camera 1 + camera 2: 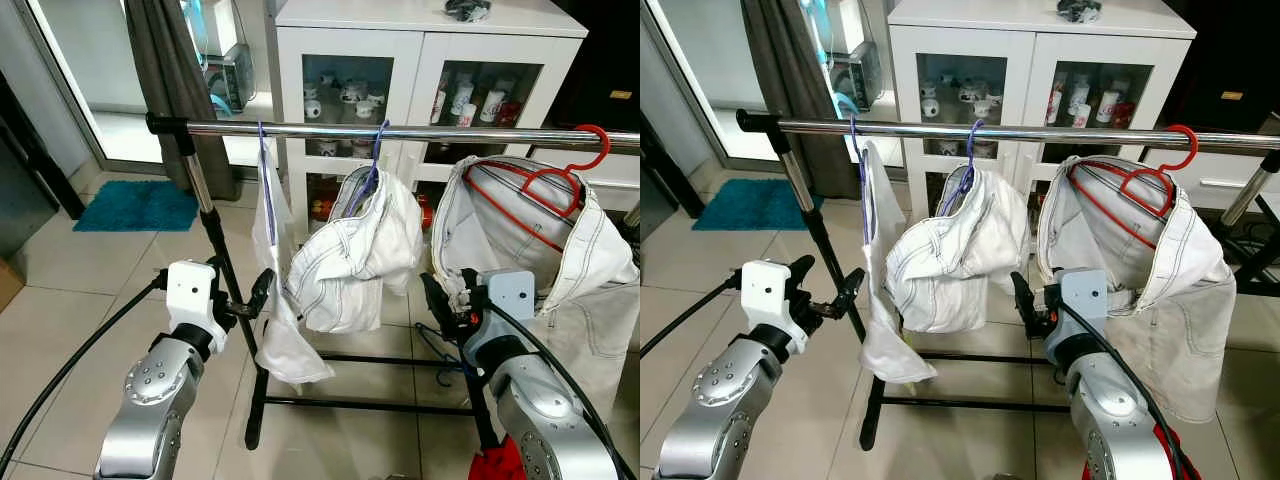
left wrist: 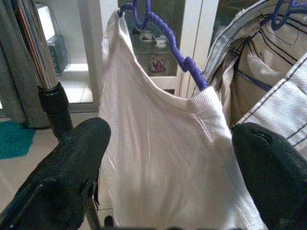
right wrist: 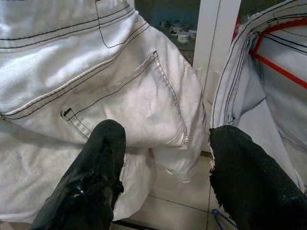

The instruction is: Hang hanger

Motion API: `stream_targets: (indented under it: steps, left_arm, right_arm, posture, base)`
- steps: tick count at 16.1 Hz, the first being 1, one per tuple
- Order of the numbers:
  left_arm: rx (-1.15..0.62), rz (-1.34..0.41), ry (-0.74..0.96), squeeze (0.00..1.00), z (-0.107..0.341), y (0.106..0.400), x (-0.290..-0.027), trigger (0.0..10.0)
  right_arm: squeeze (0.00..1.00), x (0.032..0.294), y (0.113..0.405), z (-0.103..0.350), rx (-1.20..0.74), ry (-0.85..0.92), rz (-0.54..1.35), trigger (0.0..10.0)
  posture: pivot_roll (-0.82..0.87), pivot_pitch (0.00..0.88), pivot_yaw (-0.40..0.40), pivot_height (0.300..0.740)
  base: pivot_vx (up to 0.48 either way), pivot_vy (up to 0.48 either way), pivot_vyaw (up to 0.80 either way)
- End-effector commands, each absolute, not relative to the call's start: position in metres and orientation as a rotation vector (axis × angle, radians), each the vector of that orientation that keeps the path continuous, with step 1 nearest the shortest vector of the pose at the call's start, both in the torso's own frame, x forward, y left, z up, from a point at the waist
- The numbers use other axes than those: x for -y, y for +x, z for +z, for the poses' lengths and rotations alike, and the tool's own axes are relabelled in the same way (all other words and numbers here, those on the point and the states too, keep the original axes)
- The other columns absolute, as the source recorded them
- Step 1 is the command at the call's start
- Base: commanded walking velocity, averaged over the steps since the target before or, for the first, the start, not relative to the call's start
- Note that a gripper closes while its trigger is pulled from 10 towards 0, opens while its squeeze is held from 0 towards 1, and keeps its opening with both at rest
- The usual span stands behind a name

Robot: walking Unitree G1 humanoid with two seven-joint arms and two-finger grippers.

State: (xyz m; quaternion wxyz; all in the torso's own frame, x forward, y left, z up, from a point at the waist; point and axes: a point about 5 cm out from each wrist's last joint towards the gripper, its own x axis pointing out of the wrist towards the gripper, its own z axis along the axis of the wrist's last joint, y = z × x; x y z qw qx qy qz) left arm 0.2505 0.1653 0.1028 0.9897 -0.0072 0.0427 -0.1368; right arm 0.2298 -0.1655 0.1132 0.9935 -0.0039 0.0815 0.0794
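A chrome clothes rail runs across the upper part of the frame in front of a white glass-fronted cabinet. Three hangers are hooked over it: a purple hanger left of centre carrying a thin white top, a second purple hanger at centre holding bunched white jeans, and a red hanger at the right inside another pair of white jeans. A teal mat lies on the tiled floor at the left.

The left gripper, lower left of centre, sits just beside the white top with its two black fingers spread apart and nothing between them. The right gripper, lower right of centre, also has its fingers apart and empty, hovering between the two pairs of jeans.

With three hangers on the rail and both grippers free, the hanging step looks finished or all but finished. The next move likely calls for drawing both arms back without snagging cloth or nudging a hook off the rail
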Motion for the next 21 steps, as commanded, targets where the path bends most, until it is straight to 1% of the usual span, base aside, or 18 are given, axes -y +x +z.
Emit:
stream_targets:
  steps: [1, 4, 5, 6, 9, 10, 13, 14, 15, 16, 18, 19, 20, 21]
  left_arm:
    - [-0.041, -0.137, -0.038, 0.0, 0.163, 0.274, -0.184, 10.0]
    - [-0.04, -0.141, -0.025, 0.0, 0.162, 0.278, -0.183, 10.0]
    - [-0.068, -0.212, -0.011, 0.0, 0.157, 0.28, -0.174, 10.0]
    - [-0.076, -0.256, 0.008, 0.0, 0.156, 0.28, -0.17, 10.0]
    - [-0.034, -0.189, 0.02, 0.0, 0.16, 0.285, -0.175, 10.0]
    - [-0.015, -0.173, 0.032, 0.0, 0.163, 0.288, -0.178, 10.0]
    - [-0.032, -0.198, 0.048, 0.0, 0.164, 0.285, -0.172, 10.0]
    - [-0.003, -0.173, 0.069, 0.0, 0.165, 0.285, -0.169, 10.0]
    - [0.051, -0.107, 0.093, 0.0, 0.167, 0.287, -0.17, 10.0]
    - [0.035, -0.137, 0.11, 0.0, 0.165, 0.287, -0.166, 10.0]
    - [-0.015, -0.198, 0.103, 0.0, 0.164, 0.286, -0.163, 10.0]
    - [-0.033, -0.216, 0.054, 0.0, 0.164, 0.281, -0.166, 10.0]
    - [-0.051, -0.22, 0.024, 0.0, 0.16, 0.279, -0.167, 10.0]
    - [-0.048, -0.211, 0.038, 0.05, 0.159, 0.279, -0.17, 10.0]
  right_arm:
    - [0.0, 0.182, 0.225, 0.154, -0.055, 0.046, -0.062, 10.0]
    - [0.0, 0.181, 0.227, 0.152, -0.056, 0.046, -0.07, 10.0]
    - [0.0, 0.177, 0.24, 0.144, -0.087, 0.062, -0.017, 10.0]
    - [0.0, 0.175, 0.246, 0.142, -0.088, 0.089, -0.002, 10.0]
    - [0.0, 0.175, 0.249, 0.143, -0.084, 0.075, -0.041, 10.0]
    - [0.0, 0.179, 0.25, 0.146, -0.079, 0.027, -0.067, 10.0]
    - [0.0, 0.18, 0.249, 0.153, -0.062, 0.056, -0.055, 10.0]
    - [0.0, 0.179, 0.251, 0.153, -0.066, 0.082, -0.041, 10.0]
    - [0.0, 0.175, 0.254, 0.153, -0.067, 0.126, -0.017, 10.0]
    - [0.0, 0.171, 0.256, 0.155, -0.05, 0.144, 0.005, 10.0]
    - [0.0, 0.165, 0.259, 0.155, -0.07, 0.113, 0.026, 10.0]
    - [0.0, 0.155, 0.264, 0.152, -0.087, 0.037, 0.055, 10.0]
    - [0.0, 0.155, 0.265, 0.15, -0.069, 0.02, 0.032, 10.0]
    - [0.0, 0.154, 0.264, 0.151, -0.045, -0.007, 0.042, 10.0]
  posture:
    - [-0.22, 0.0, 0.113, 0.74]
    - [-0.22, 0.0, 0.109, 0.74]
    - [-0.18, 0.0, 0.075, 0.74]
    - [-0.18, 0.0, 0.076, 0.74]
    - [-0.19, 0.0, 0.079, 0.74]
    - [-0.19, 0.0, 0.08, 0.74]
    - [-0.19, 0.0, 0.068, 0.74]
    - [-0.17, 0.0, 0.051, 0.74]
    - [-0.16, 0.0, 0.046, 0.74]
    - [-0.15, 0.0, 0.041, 0.74]
    - [-0.14, 0.0, 0.029, 0.74]
    - [-0.13, 0.0, 0.025, 0.74]
    - [-0.13, 0.0, 0.025, 0.74]
    - [-0.15, 0.0, 0.038, 0.74]
  base:
    - [0.0, 0.0, 0.0]
    - [0.0, 0.0, 0.0]
    - [0.0, 0.0, 0.0]
    - [0.0, 0.0, 0.0]
    - [0.0, 0.0, 0.0]
    - [0.0, 0.0, 0.0]
    - [0.0, 0.0, 0.0]
    - [0.0, 0.0, 0.0]
    - [0.0, 0.0, 0.0]
    - [0.0, 0.0, 0.0]
    - [0.0, 0.0, 0.0]
    - [0.0, 0.0, 0.0]
    - [0.0, 0.0, 0.0]
    - [0.0, 0.0, 0.0]
